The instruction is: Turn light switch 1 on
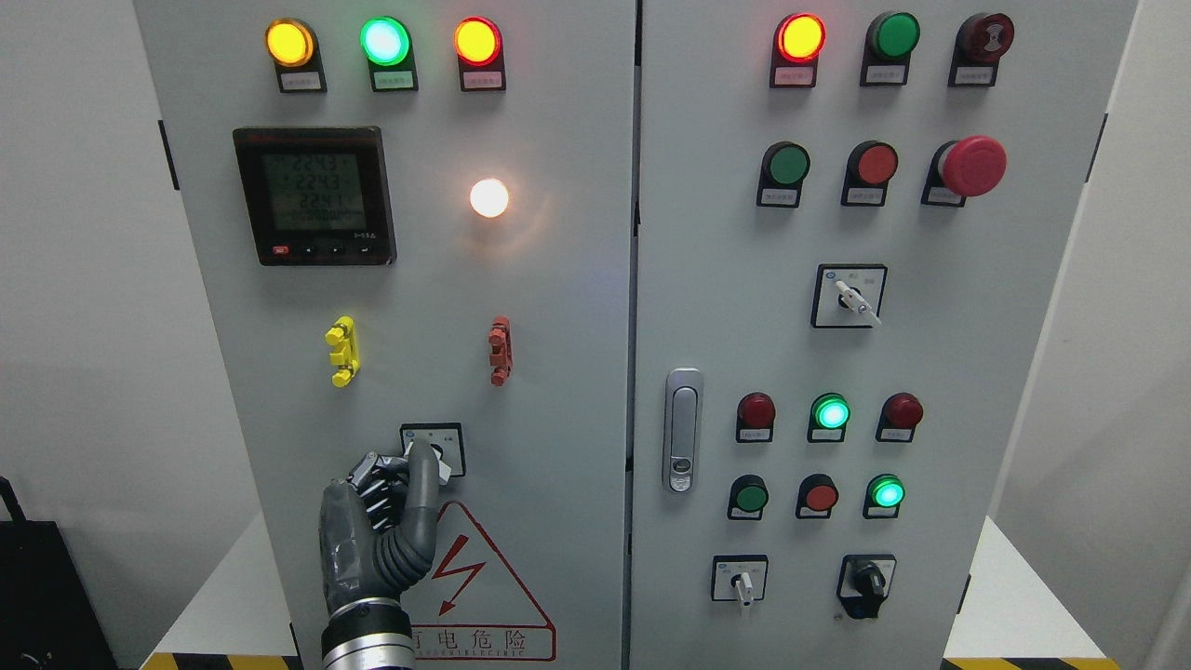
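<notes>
From the head view we face a grey electrical cabinet (558, 372) with two doors. Our left hand (381, 521) rises from the bottom edge, left of the middle, against the left door. Its fingers (423, 484) are curled, and the thumb and fingertips close on the rotary switch (434, 451) low on that door, just above the red warning triangle (484, 586). We see the knob only in part, since the hand covers its left side, so we cannot tell which way it points.

Above the switch, a yellow clip (342, 351) and a red clip (500, 350) sit well apart at the same height. Higher still, a round white lamp (488, 197) glows, to the right of a black digital meter (314, 196) whose screen shows rows of digits. Along the top of the left door we see three lit lamps: a yellow one (289, 43), a green one (385, 41) and a red one (477, 41).

On the right door, a metal latch handle (683, 430) stands near the seam. A red mushroom button (972, 166) projects at the upper right, and a white-handled selector (849, 296) sits below it. Two green lamps (830, 412) (886, 491) are lit lower down, and two more selector switches (741, 579) (865, 582) sit near the bottom.
</notes>
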`<action>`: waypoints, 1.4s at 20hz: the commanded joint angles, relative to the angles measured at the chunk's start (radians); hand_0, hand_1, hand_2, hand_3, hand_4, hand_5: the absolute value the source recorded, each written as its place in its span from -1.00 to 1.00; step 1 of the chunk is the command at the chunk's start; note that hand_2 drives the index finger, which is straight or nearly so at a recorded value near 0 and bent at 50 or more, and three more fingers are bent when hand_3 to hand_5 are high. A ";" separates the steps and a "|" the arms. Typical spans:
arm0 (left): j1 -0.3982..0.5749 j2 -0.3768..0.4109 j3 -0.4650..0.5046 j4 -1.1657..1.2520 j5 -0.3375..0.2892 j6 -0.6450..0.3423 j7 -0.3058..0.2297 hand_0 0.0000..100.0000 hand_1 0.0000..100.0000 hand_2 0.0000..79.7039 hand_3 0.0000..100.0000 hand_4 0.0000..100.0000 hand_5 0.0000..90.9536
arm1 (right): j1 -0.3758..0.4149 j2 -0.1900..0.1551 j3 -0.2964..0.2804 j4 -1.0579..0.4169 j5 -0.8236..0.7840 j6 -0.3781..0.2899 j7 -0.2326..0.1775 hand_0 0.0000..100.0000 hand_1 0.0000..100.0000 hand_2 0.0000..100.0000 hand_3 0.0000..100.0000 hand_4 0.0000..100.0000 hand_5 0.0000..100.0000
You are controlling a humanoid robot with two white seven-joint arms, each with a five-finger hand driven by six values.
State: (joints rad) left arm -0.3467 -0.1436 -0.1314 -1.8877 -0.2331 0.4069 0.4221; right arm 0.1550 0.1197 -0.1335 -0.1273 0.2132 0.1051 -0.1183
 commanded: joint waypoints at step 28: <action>0.089 0.012 -0.001 -0.008 -0.006 -0.104 -0.005 -0.99 -0.15 0.54 1.00 0.98 0.89 | 0.000 0.000 0.000 0.000 0.000 -0.001 -0.001 -0.89 -1.00 -1.00 -1.00 -1.00 -1.00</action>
State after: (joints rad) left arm -0.2936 -0.1382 -0.1318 -1.8918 -0.2360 0.3399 0.4150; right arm 0.1549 0.1197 -0.1335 -0.1273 0.2132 0.1051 -0.1200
